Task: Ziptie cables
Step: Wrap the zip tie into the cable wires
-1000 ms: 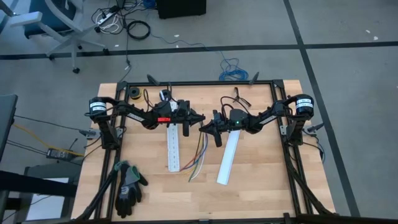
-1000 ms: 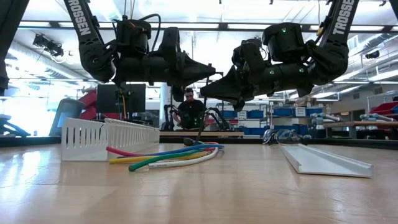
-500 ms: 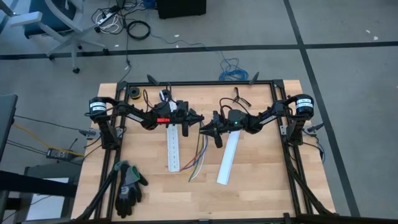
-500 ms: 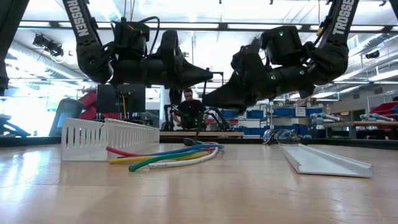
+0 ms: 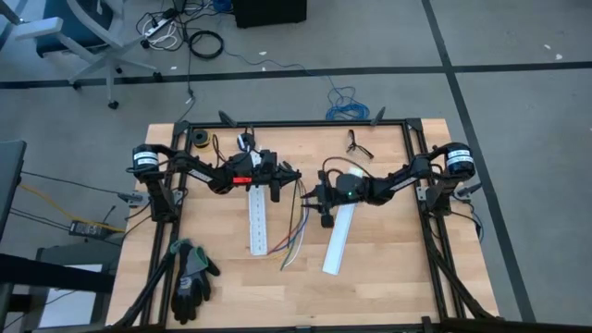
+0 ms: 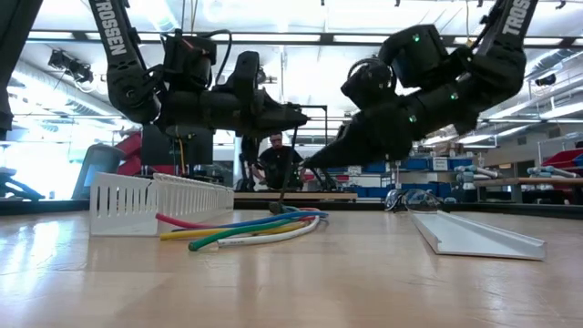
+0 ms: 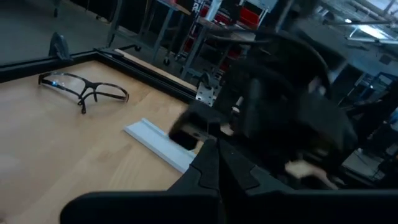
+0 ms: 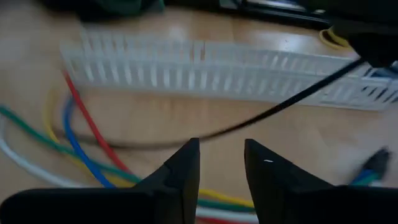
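The cables [image 5: 294, 242] [image 6: 246, 228] [image 8: 81, 143] lie loose on the table's middle, next to a white perforated duct [image 5: 258, 222] [image 8: 217, 68]. My left gripper [image 5: 296, 176] [image 6: 305, 116] [image 8: 373, 40] hovers above them, shut on a thin dark strip [image 5: 298, 203] [image 6: 287, 187] [image 8: 292, 96]. My right gripper [image 5: 321, 199] [image 6: 310, 164] [image 8: 222, 158] faces it from the right. It is tipped down and open, with its fingers just short of the strip's lower part and touching nothing. My left gripper pinches the dark strip's upper end [image 8: 356, 61] between its two shut fingers. The fingers lie level and point toward the table's right side. The strip hangs slanting down from them, and its lower end [image 6: 279, 206] is low by the cables. Whether that end rests on the table does not show.
A white flat cover strip [image 5: 338, 236] [image 6: 474, 237] [image 7: 155, 140] lies right of the cables. A dark glove [image 5: 190, 277] lies at the near left and glasses [image 5: 356, 143] [image 7: 84, 90] at the far right. A black frame [image 5: 305, 123] edges the table. A person sits in the room beyond.
My right gripper has rolled, tipped downward and moved toward the table's near edge, sinking below my left gripper's fingertips. The dark strip stays in my left gripper and now hangs more slanted toward the cables.
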Controlling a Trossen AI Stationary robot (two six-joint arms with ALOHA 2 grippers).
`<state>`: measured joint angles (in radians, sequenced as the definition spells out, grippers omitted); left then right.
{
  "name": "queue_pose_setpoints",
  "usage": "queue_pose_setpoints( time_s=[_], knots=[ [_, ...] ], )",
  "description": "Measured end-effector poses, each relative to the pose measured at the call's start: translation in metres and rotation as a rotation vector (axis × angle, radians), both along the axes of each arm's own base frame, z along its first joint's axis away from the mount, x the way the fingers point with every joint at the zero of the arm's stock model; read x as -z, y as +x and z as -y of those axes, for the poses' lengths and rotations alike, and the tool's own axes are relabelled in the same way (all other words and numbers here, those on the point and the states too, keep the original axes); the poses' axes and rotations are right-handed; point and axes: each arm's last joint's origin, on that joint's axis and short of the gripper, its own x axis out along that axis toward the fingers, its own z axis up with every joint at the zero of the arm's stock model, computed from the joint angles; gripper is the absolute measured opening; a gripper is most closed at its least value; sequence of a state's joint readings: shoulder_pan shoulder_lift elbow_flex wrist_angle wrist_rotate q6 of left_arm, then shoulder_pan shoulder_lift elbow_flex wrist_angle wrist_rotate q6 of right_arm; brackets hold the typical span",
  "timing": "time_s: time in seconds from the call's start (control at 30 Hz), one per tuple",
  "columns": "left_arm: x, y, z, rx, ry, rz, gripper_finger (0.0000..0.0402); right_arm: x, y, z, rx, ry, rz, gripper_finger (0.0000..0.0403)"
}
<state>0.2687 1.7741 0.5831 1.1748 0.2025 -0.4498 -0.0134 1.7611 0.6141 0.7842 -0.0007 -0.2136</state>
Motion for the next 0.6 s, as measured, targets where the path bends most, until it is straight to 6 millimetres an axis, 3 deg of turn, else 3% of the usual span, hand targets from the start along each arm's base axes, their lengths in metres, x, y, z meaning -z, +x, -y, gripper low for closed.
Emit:
queue_pose_setpoints(
  time_s=[0.17,0.3,0.6],
  knots=[
    [0.0,0.0,0.0,-0.011,-0.048,0.003,0.0,-0.013,0.02,-0.025,-0.001,-0.365,-0.136,0.0112],
    [0.0,0.0,-0.001,-0.026,-0.084,0.003,0.0,-0.025,0.032,-0.032,-0.05,-0.576,-0.221,0.0112],
    [0.0,0.0,-0.001,-0.029,-0.191,0.012,0.0,-0.026,0.032,-0.043,-0.276,-0.926,-0.305,0.0112]
  ],
)
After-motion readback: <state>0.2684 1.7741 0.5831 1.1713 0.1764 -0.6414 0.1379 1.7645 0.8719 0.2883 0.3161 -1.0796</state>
